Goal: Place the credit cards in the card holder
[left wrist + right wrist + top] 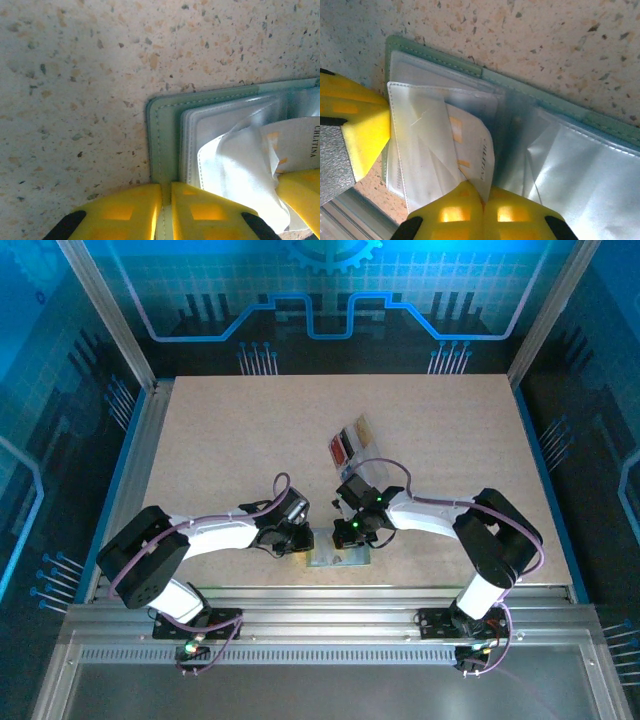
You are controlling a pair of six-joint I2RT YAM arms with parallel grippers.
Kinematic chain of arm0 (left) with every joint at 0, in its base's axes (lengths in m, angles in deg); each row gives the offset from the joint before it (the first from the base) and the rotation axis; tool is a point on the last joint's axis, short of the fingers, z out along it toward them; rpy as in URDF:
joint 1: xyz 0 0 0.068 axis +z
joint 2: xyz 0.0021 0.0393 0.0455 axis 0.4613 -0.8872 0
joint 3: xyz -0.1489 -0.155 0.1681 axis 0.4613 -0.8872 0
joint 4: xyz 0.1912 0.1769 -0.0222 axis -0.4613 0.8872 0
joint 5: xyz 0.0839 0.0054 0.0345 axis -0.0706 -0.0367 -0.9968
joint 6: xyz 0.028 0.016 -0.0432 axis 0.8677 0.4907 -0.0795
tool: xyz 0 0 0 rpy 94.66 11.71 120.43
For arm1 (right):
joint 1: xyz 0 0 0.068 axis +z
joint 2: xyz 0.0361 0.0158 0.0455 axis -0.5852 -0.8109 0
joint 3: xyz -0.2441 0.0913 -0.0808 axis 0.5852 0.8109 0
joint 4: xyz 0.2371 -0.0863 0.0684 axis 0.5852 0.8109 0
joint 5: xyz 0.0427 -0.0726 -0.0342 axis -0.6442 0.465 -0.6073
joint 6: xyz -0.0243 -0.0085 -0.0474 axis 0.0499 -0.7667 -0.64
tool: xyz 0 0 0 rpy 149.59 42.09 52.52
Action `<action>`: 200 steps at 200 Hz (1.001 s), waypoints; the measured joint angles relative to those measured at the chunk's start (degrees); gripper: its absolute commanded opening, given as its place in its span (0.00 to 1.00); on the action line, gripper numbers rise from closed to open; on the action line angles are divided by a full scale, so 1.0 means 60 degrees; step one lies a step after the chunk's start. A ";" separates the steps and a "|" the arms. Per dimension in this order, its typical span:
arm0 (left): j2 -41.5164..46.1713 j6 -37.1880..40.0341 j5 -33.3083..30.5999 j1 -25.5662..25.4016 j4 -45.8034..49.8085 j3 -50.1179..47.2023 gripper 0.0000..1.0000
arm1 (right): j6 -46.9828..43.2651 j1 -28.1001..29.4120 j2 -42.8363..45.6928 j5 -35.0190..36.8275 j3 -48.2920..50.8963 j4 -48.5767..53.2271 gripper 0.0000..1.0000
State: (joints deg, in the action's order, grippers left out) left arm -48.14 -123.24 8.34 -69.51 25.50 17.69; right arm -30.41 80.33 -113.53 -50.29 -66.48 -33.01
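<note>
Speckled beige table (250, 440), aluminium rail (320, 602) along near edge.

Robot lab cell, aluminium frame (103, 302), blue circuit-print walls (200, 280), speckled tabletop (230, 430)

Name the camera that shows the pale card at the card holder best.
Right wrist: the pale card lies mid-frame, lettering visible, partly under a clear sleeve of the card holder, pinched by the right claw. Left wrist catches just its lettered corner at the frame edge. Top external is too distant to tell it apart.
</note>
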 measured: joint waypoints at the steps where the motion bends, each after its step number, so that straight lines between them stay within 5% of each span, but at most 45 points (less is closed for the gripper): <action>1: 0.0000 0.0000 0.0000 0.0000 0.0000 0.0000 0.16 | 0.0000 -0.0004 0.0000 -0.0004 0.0000 -0.0007 0.00; 132: -0.0033 0.0000 0.0095 0.0044 -0.0007 0.0000 0.16 | 0.1690 0.0175 0.0244 -0.0025 0.0729 -0.1355 0.00; 200: -0.0036 0.0000 0.0102 0.0044 -0.0011 0.0000 0.16 | 0.2109 0.0481 0.0579 0.0346 0.0987 -0.1679 0.23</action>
State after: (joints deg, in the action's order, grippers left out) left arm -48.36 -123.24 8.95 -69.25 25.44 17.69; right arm -17.75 83.22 -110.06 -48.22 -60.55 -43.09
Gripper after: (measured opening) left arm 0.162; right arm 0.192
